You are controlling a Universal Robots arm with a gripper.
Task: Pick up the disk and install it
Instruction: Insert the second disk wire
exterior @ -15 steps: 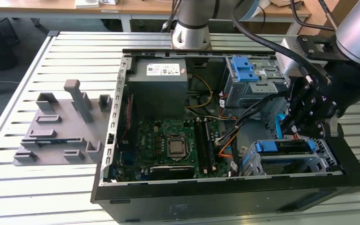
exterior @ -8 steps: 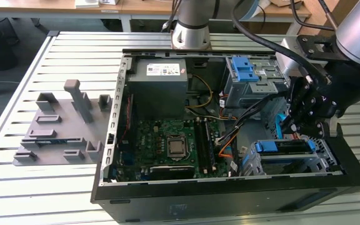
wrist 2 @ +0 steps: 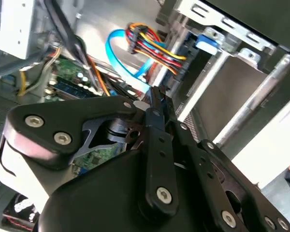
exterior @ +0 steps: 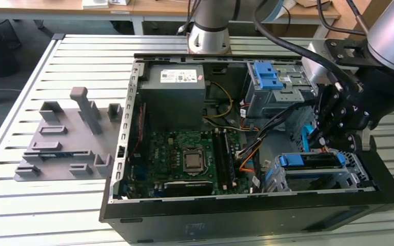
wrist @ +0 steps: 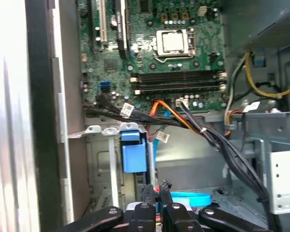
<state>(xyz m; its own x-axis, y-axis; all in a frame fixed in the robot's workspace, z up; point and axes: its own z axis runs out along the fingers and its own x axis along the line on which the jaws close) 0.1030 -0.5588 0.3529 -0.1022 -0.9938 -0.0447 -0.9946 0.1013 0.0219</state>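
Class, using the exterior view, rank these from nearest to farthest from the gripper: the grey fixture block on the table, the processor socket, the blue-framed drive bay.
1. Blue-framed drive bay, just below the gripper.
2. Processor socket, mid-motherboard, toward the view's left.
3. Grey fixture block, outside the case, far left.

An open black computer case (exterior: pixel 252 218) lies on a slatted metal table (exterior: pixel 19 205), its green motherboard (exterior: pixel 186 156) in the frame's centre and a grey power supply (exterior: pixel 172 87) above it. A grey plastic fixture (exterior: pixel 63 143) stands at the left, apart from the case, and orange and black cables (wrist: pixel 183 121) cross the board's edge in the first wrist view.
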